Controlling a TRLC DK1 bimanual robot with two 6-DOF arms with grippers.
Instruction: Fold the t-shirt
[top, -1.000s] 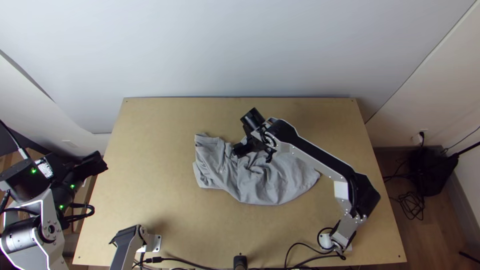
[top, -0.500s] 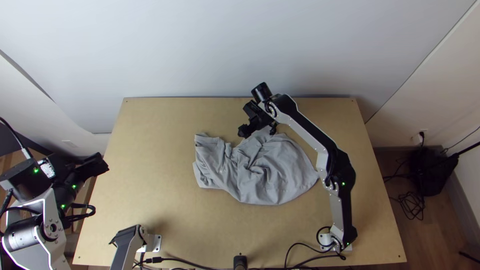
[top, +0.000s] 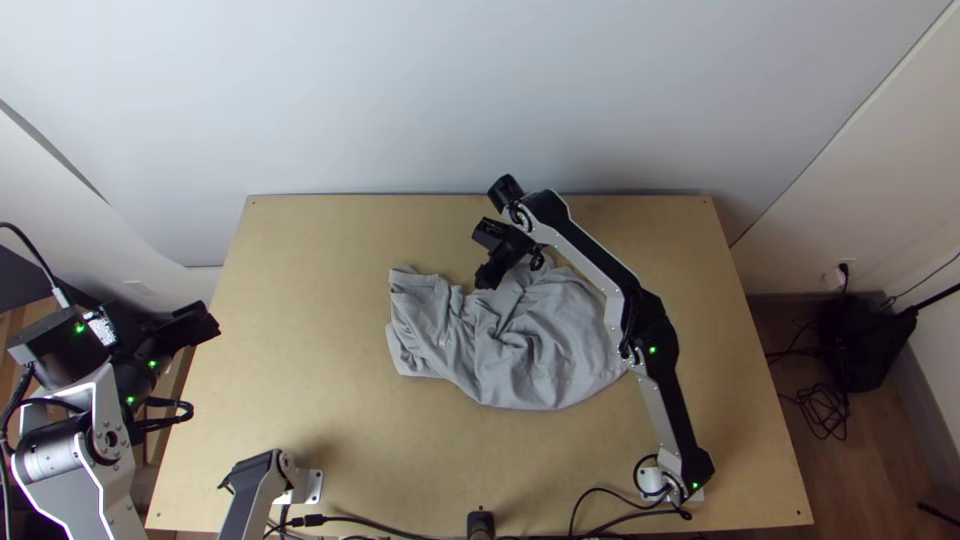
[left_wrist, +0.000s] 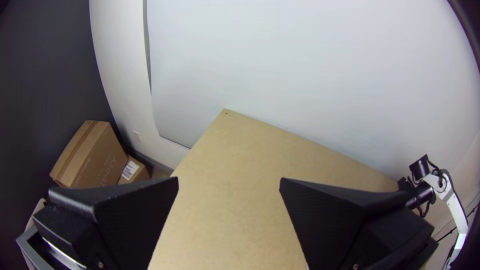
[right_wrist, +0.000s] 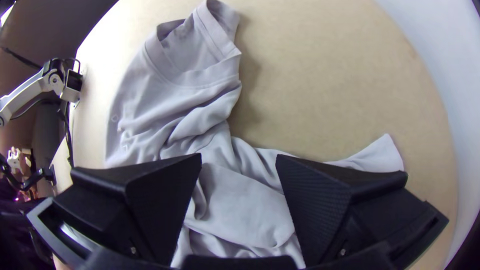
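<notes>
Lab-like room: robot arms (top: 597, 258) on wooden table (top: 300, 340), cables (top: 825, 408), cardboard boxes (left_wrist: 95, 155).

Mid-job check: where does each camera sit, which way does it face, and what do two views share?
Top view: fixed high over the table's near edge, looking steeply down on the rumpled t-shirt, left arm and right arm.
Left wrist view: past the open left tool, across table toward the wall; right arm beyond.
Right wrist view: past the open right tool, down at the t-shirt.
Shared: top and right wrist views show the t-shirt.
</notes>
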